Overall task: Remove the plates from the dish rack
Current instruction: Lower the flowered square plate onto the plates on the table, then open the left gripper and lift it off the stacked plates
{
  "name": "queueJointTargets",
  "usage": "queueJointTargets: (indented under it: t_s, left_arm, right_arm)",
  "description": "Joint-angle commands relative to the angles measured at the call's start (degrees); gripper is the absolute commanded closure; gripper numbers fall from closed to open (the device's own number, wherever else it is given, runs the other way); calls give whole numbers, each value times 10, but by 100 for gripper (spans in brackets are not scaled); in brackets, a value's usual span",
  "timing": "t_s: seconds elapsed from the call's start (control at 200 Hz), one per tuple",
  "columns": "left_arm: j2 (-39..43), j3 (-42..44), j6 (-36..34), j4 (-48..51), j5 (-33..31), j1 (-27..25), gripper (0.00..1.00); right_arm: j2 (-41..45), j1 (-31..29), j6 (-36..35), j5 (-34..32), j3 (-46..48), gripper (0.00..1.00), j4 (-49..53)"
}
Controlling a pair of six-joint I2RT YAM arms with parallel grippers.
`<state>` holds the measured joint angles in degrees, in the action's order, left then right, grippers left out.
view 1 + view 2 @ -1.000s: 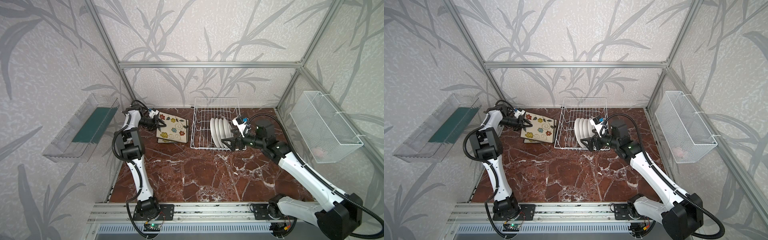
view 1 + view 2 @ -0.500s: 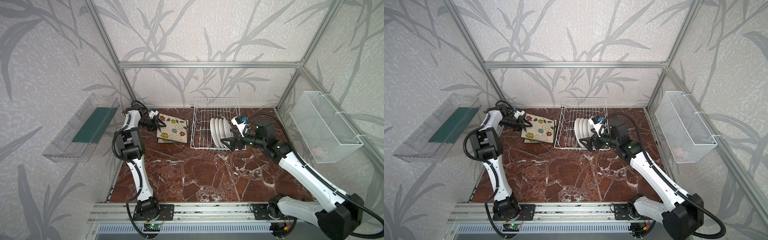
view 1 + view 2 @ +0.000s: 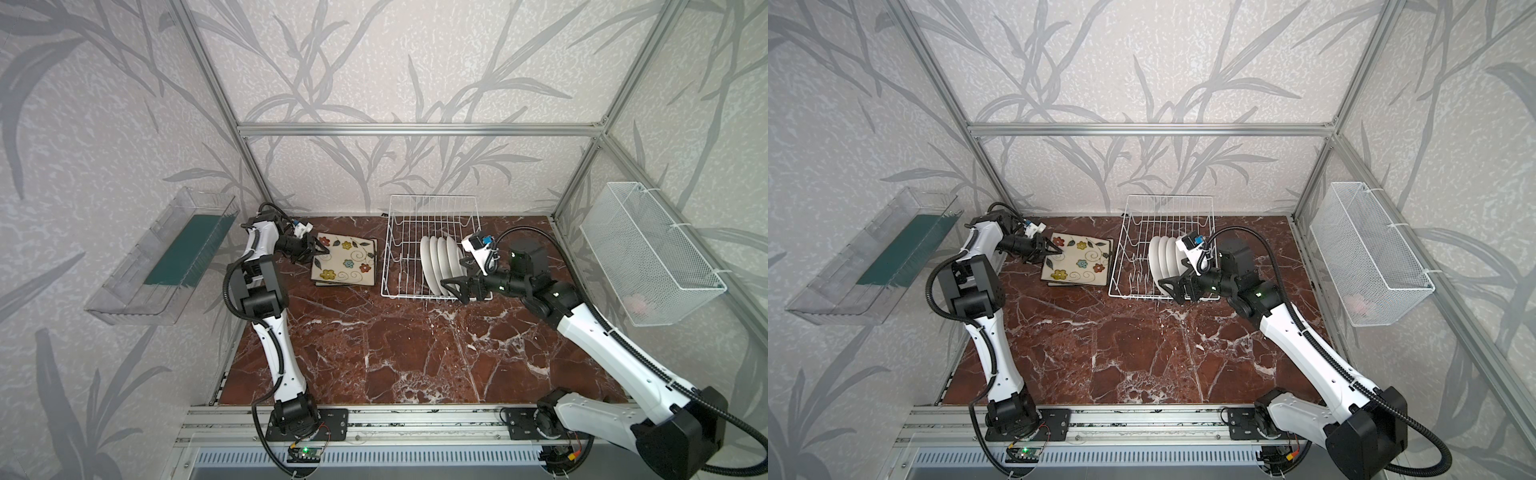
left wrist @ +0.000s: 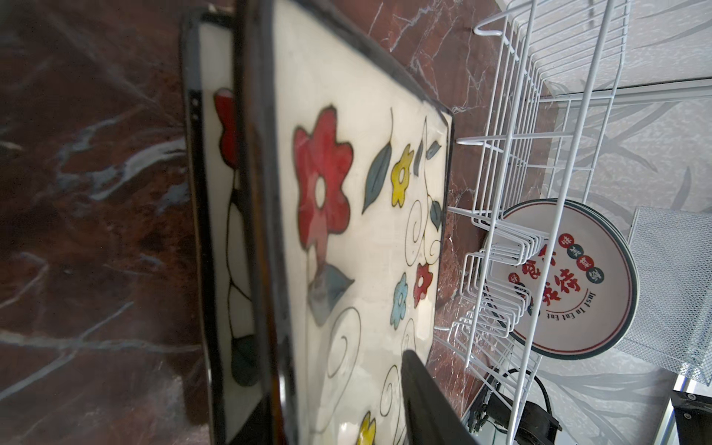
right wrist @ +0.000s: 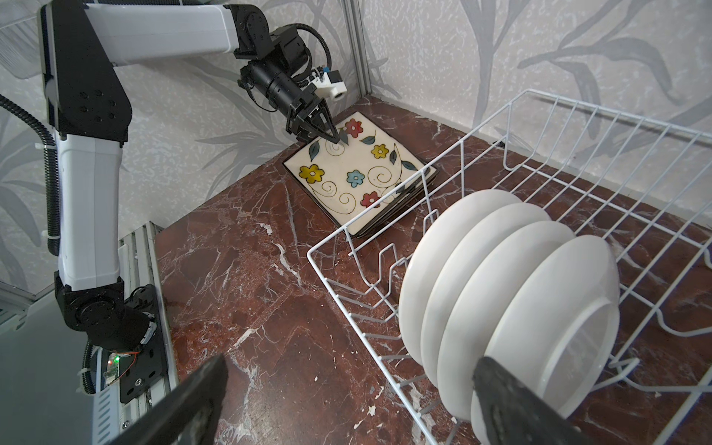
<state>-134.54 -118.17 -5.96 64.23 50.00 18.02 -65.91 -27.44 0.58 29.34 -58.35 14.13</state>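
Several round white plates (image 3: 436, 262) (image 3: 1165, 257) (image 5: 501, 308) stand upright in the right half of the white wire dish rack (image 3: 432, 216) (image 3: 1167, 208) (image 5: 368, 321). In the left wrist view the frontmost one (image 4: 570, 277) shows a printed face through the rack (image 4: 512, 154). Square flowered plates (image 3: 345, 262) (image 3: 1077, 259) (image 5: 354, 169) (image 4: 366, 231) lie stacked flat on the table left of the rack. My left gripper (image 3: 322, 251) (image 3: 1057, 250) (image 5: 333, 136) (image 4: 335, 385) is open, its fingers astride the top plate's far-left corner. My right gripper (image 3: 453, 286) (image 3: 1173, 286) (image 5: 346, 404) is wide open at the rack's front right corner, beside the round plates, holding nothing.
A clear plastic tray (image 3: 166, 257) with a green insert hangs on the left wall. A white mesh basket (image 3: 648, 253) hangs on the right wall. The marble tabletop (image 3: 415, 353) stretches from the rack to the metal rail at the front.
My left gripper's jaws have parted at the corner of the top square plate, which now rests on the stack. The right gripper has edged slightly toward the rack.
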Motion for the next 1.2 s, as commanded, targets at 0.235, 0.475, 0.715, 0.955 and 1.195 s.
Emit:
queueJointTargets:
  t_s: [0.235, 0.475, 0.715, 0.955, 1.195]
  left_arm:
    - [0, -26, 7, 15, -12, 2, 45]
    - [4, -27, 21, 12, -46, 2, 43]
    - [4, -27, 44, 2, -95, 2, 40]
    - [28, -16, 75, -26, -144, 2, 30]
    - [71, 7, 96, -55, -153, -2, 21]
  right_arm:
    - [-3, -6, -12, -10, -19, 1, 20]
    - [2, -8, -13, -14, -19, 1, 18]
    - [5, -9, -12, -17, -14, 1, 19]
    - [3, -9, -12, -34, -16, 1, 12]
    - [20, -10, -11, -62, 4, 1, -8]
